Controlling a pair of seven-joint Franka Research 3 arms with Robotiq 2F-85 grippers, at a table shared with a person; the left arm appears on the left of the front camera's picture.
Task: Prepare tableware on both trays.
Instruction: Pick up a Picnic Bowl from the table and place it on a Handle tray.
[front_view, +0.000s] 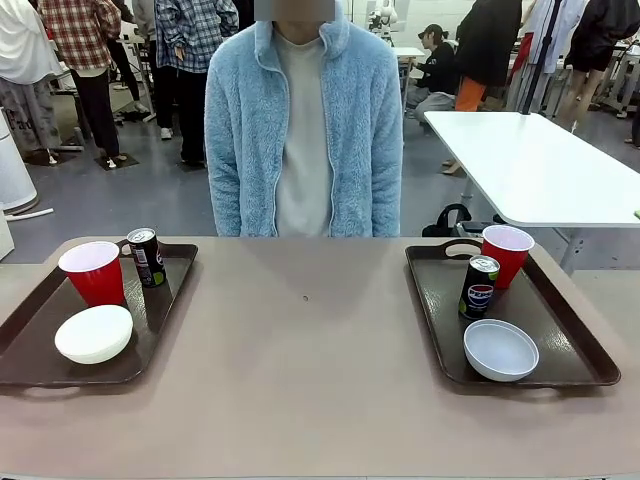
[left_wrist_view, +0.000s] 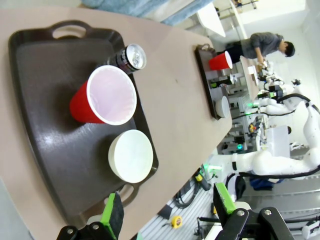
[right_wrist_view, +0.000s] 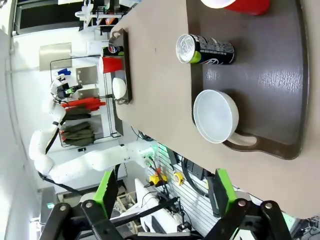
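both grippers, left (left_wrist_view: 167, 212) and right (right_wrist_view: 165, 192), hang with jaws apart, holding nothing. ahead of each we see a tray (left_wrist_view: 45, 135) (right_wrist_view: 280, 90) carrying cup, can, bowl.

On the table there are two dark brown glossy plastic trays (front_view: 30, 335) (front_view: 575, 345), two red plastic cups (front_view: 94, 272) (front_view: 506, 253), two shallow round white bowls (front_view: 94, 333) (front_view: 500, 349) and two slim dark drink cans (front_view: 147, 256) (front_view: 479, 286). Each tray has one cup, one bowl and one can.
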